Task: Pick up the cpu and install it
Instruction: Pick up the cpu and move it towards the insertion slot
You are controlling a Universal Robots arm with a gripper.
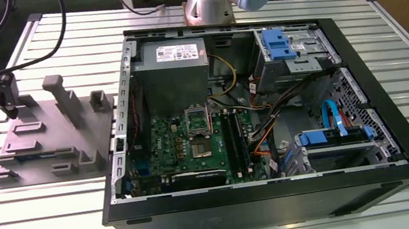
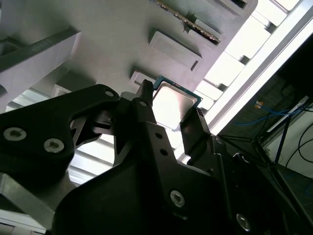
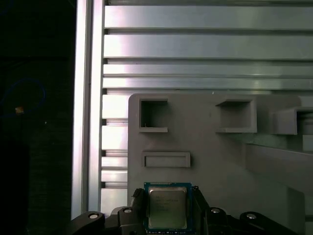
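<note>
so the gripper is pinching the cpu by its opposite edges over the grey holder, nine o'clock from the case in the exterior view; I'm guessing it's light, stiff, fragile.

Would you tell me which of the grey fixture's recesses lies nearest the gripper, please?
The shallow, wide rectangular recess, just beyond the cpu in the gripper; the deeper square pockets sit farther off.
</note>
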